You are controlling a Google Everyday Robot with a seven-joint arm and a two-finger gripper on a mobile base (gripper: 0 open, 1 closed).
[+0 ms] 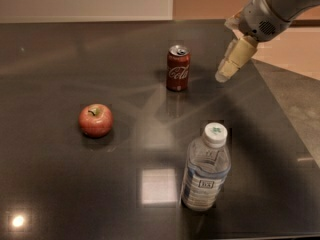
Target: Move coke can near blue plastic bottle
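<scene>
Gripper [224, 73] hovered upper right, near the upright coke can [178, 70] at upper centre; it was spread wide open. A level, mid-height grasp seemed wisest before carrying toward the blue plastic bottle [205, 171], lower centre.

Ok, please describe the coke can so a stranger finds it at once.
On the dark table, look to the far side, left of the gripper that hangs over the right side. The coke can stands there upright: small, red, white script, silver top, unlike the round apple and the taller clear bottle.
</scene>
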